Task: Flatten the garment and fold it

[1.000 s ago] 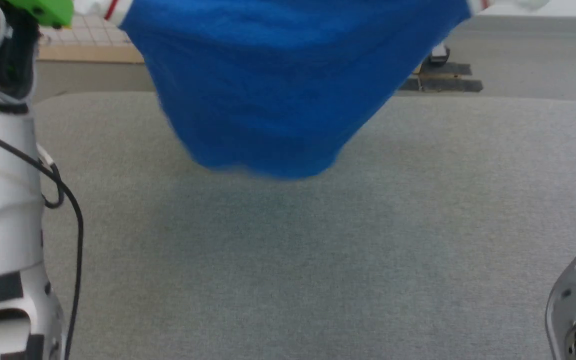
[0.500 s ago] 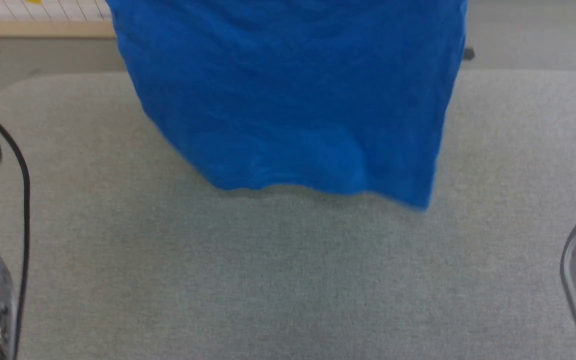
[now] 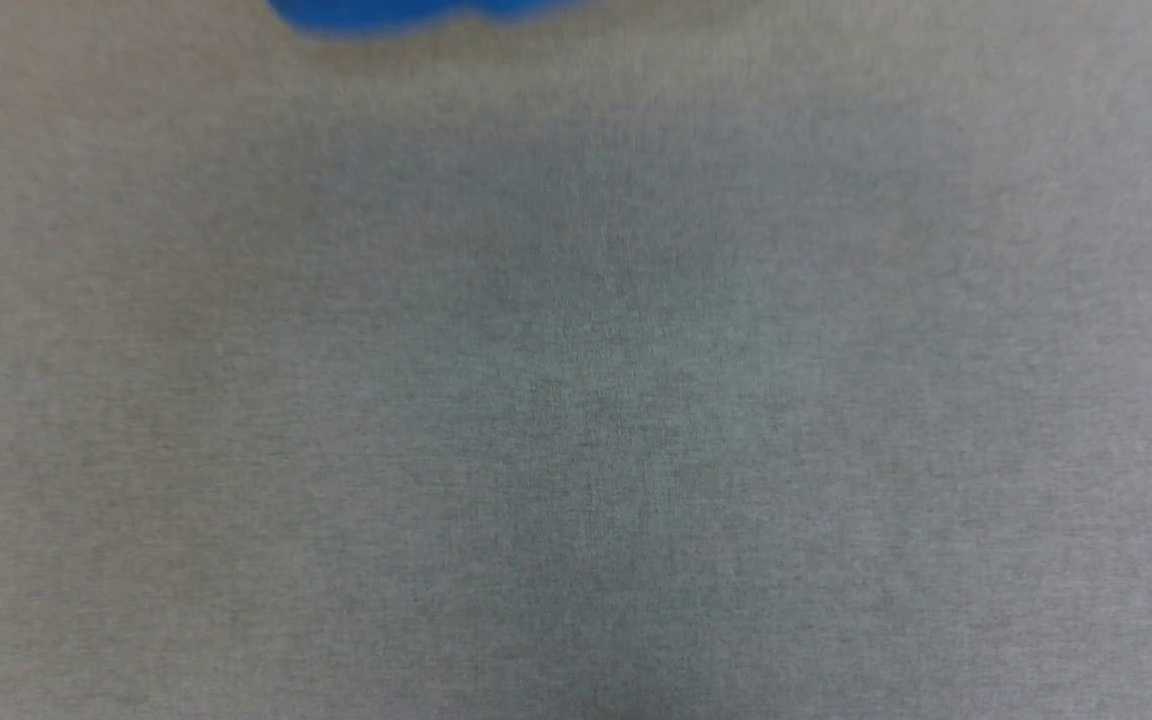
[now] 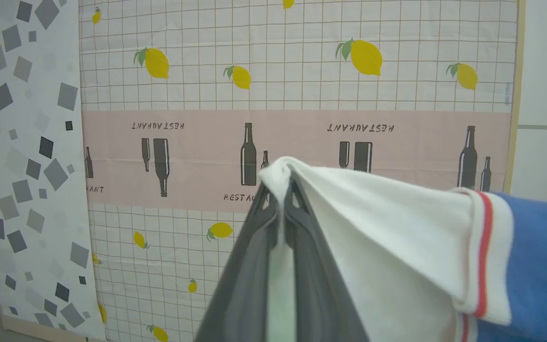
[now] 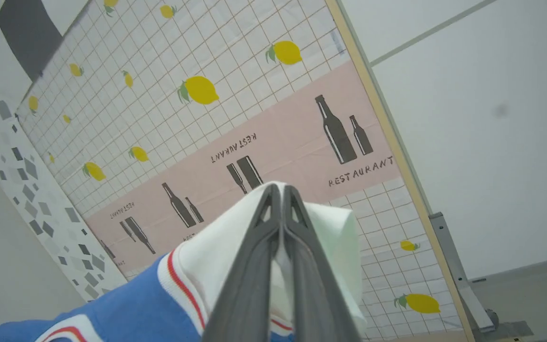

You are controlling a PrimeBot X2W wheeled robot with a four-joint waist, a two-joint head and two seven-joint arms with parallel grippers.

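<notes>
The garment is a royal-blue shirt with white sleeves and red-and-white trim. In the head view just a blurred blue strip of the garment [image 3: 416,12] shows at the top edge, above the grey padded table [image 3: 576,400]. My left gripper [image 4: 280,190] is shut on a white sleeve [image 4: 387,223], with the blue body [image 4: 544,266] hanging off to the right. My right gripper [image 5: 280,192] is shut on the other white sleeve [image 5: 212,256], with the blue cloth [image 5: 131,308] trailing to the lower left. Both grippers are held up in the air.
Behind both grippers stands a screen [image 4: 302,85] printed with lemons, bottles and the word RESTAURANT, with a wooden edge [image 5: 378,118]. A panel of grey squares [image 4: 22,166] adjoins it. A plain white wall [image 5: 482,118] lies beyond.
The head view has tilted down steeply. The blue garment, which hung across the upper half, now shows as a sliver at the top edge, and both arms have left that view.
</notes>
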